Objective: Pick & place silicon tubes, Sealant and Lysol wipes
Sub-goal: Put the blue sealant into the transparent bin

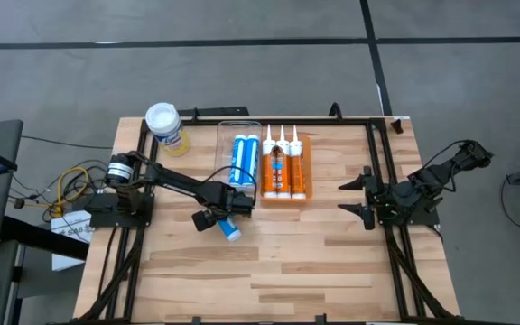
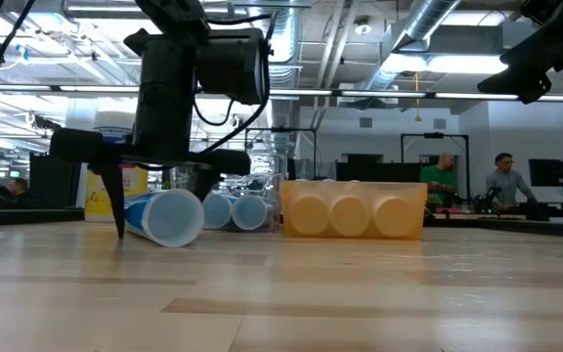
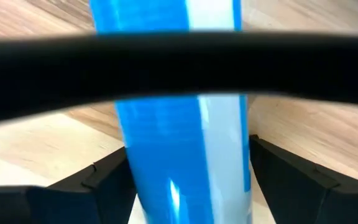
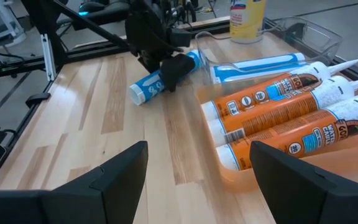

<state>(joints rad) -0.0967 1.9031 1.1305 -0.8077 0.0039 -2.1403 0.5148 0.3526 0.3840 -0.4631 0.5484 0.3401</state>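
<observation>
A blue tube with white ends lies on its side on the wooden table, near the clear tray; it also shows in the low view and the right wrist view. My left gripper is over it, closing on it. Two more blue tubes lie in the clear tray. Three orange sealant tubes lie in an orange tray beside it. The Lysol wipes canister stands upright at the far left. My right gripper waits open and empty at the table's right edge. My left gripper has the blue tube's round body between its two fingers, one finger on each long side. The fingers come from above, pointing down, and lie across the tube. The tube lies on the table.
The two trays stand side by side at the table's far middle. Black frame rails run along the table's far and side edges. Bare wood lies across the near half. People stand in the room behind.
</observation>
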